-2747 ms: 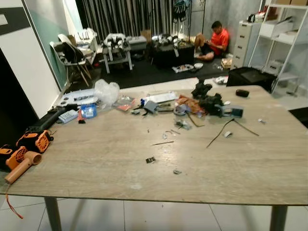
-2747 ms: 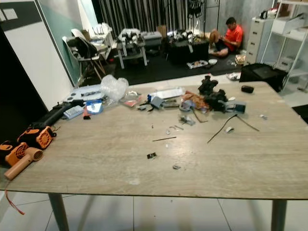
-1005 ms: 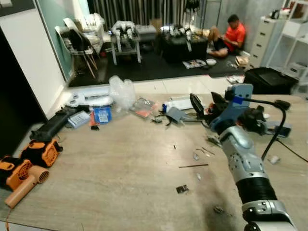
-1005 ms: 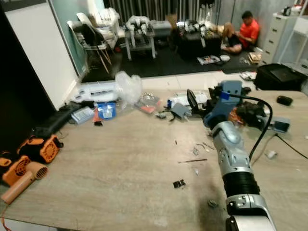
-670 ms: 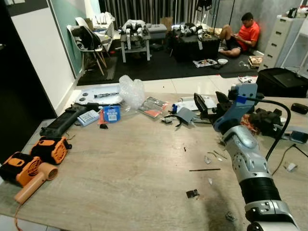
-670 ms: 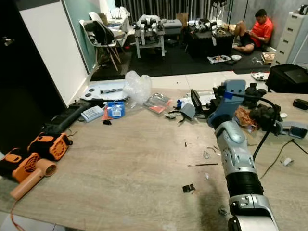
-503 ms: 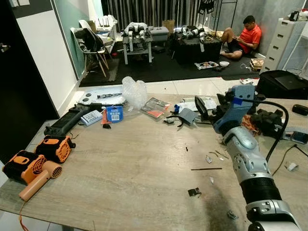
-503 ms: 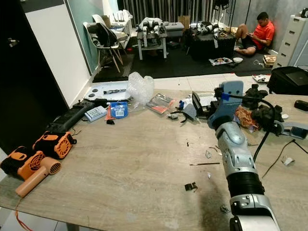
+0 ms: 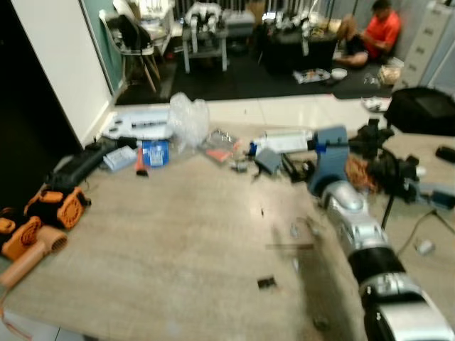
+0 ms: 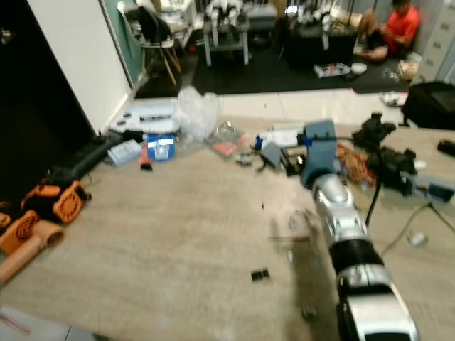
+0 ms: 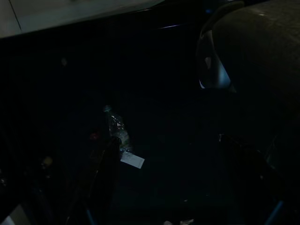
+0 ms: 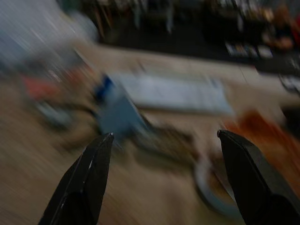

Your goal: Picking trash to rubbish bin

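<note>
My right arm reaches over the wooden table [image 9: 163, 234] to the litter at its far middle. The right gripper [image 12: 165, 135] is open, its fingers [image 9: 290, 169] spread wide just short of a grey-blue folded scrap [image 9: 266, 159], seen blurred in the right wrist view [image 12: 119, 115]. Beside that scrap lie a white flat sheet [image 12: 173, 93], a red wrapper [image 9: 220, 152], a crumpled clear plastic bag [image 9: 187, 117] and a blue packet [image 9: 155, 152]. Small dark bits [image 9: 266, 283] lie nearer me. The left wrist view is very dark; a small plastic bottle [image 11: 117, 129] lies on the floor there.
Orange power tools [image 9: 43, 213] sit at the table's left edge. Black gadgets, crumpled orange-brown material and cables [image 9: 387, 167] crowd the right, close to my right arm. Beyond the table a person in an orange shirt [image 9: 380, 28] sits on the floor near chairs and a black bag [image 9: 419, 110].
My right arm came up into view and stretched toward the far clutter; the gripper now sits lower and closer to the grey-blue scrap. The camera has shifted and the picture is blurred.
</note>
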{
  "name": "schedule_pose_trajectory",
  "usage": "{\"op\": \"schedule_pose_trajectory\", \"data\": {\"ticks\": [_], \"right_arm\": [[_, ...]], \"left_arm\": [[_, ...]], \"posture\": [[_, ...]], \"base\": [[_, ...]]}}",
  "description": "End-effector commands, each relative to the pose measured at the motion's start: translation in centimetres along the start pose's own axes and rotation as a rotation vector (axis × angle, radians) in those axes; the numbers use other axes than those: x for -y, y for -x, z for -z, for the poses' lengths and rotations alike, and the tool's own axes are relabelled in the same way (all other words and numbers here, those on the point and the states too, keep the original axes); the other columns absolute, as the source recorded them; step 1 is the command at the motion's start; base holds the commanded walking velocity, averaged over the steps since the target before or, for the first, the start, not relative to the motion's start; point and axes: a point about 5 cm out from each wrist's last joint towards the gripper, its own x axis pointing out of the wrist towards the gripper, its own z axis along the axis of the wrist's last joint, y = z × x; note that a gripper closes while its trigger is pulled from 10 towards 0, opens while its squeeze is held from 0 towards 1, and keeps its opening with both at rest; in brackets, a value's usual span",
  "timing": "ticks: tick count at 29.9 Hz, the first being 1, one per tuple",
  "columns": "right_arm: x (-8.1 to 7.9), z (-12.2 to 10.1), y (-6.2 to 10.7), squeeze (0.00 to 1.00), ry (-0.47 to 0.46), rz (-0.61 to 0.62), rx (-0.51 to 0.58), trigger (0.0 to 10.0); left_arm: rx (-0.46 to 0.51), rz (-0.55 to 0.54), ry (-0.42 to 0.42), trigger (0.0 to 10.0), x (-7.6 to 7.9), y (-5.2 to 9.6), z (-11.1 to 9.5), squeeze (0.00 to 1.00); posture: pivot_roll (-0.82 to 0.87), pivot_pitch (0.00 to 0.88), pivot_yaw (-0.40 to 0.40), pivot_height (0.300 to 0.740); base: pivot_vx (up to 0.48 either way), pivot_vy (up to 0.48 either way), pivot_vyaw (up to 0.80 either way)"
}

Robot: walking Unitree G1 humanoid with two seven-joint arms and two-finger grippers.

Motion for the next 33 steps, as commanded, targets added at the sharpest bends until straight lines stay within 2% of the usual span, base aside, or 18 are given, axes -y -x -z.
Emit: {"op": "schedule_pose_trajectory", "data": {"ticks": [1, 7, 12, 17, 27, 30, 31, 33], "right_arm": [[0.0, 0.7, 0.0, 0.0, -0.001, 0.003, -0.041, 10.0], [0.8, 2.1, 0.4, 0.0, -0.043, 0.015, -0.145, 10.0], [0.9, 3.2, 1.2, 0.0, -0.112, -0.043, -0.22, 10.0], [1.9, 5.1, 2.0, 0.0, -0.122, 0.036, -0.291, 10.0], [2.6, 4.4, 2.4, 0.0, -0.118, 0.045, -0.185, 10.0], [3.1, 3.6, 2.4, 0.0, -0.117, 0.037, -0.139, 10.0], [3.8, 2.3, 2.5, 0.0, -0.116, 0.027, -0.065, 10.0], [4.2, 1.7, 2.6, 0.0, -0.114, 0.025, -0.032, 10.0]], "left_arm": [[-0.037, 0.003, 0.01, 10.0, -0.1, 0.2, 1.3, 0.0], [-0.04, 0.003, 0.005, 10.0, -0.2, 0.3, 1.6, 0.0], [-0.019, 0.01, -0.003, 10.0, -0.3, 0.2, 0.8, 0.0], [-0.007, 0.018, -0.019, 10.0, -0.3, 0.1, 0.4, 0.0], [-0.014, 0.017, -0.047, 10.0, -0.9, 0.3, 0.5, 0.0], [-0.015, 0.015, -0.047, 10.0, -1.0, 0.3, 0.6, 0.0], [-0.015, 0.015, -0.046, 10.0, -1.1, 0.3, 0.6, 0.0], [-0.015, 0.015, -0.045, 10.0, -1.1, 0.3, 0.6, 0.0]], "posture": [[-0.07, 0.23, 0.066, 0.74], [-0.07, 0.238, 0.067, 0.74], [-0.07, 0.244, 0.072, 0.74], [-0.07, 0.251, 0.085, 0.74], [-0.08, 0.25, 0.097, 0.74], [-0.08, 0.249, 0.096, 0.74], [-0.08, 0.241, 0.095, 0.74], [-0.08, 0.241, 0.095, 0.74]], "base": [[0.0, 0.0, 0.0], [0.0, 0.0, 0.0], [0.0, 0.0, 0.0], [0.0, 0.0, 0.0], [0.0, 0.0, 0.0], [0.0, 0.0, 0.0], [0.0, 0.0, 0.0], [0.0, 0.0, 0.0]]}}
